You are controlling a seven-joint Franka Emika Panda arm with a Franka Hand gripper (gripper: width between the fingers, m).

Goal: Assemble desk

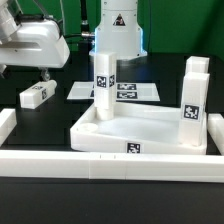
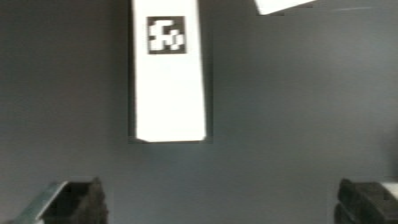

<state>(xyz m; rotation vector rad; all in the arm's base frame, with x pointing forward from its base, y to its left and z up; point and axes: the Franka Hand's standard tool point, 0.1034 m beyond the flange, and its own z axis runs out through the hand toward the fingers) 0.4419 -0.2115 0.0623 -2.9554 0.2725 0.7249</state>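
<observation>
The jaws stand wide apart and hold nothing, their fingertips (image 2: 75,200) hovering above the dark surface (image 2: 285,120). A white leg block (image 2: 173,75) lies flat ahead of them, left of centre between the fingers, well clear of the tabletop (image 1: 140,128).

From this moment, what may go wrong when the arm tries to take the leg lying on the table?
1. The open gripper is over a loose leg block, which sits off-centre between the fingers; closing now might push or twist it.
2. Three legs stand upright in the tabletop; whether they are fixed cannot be told, so a knock from the arm might topple them.
</observation>
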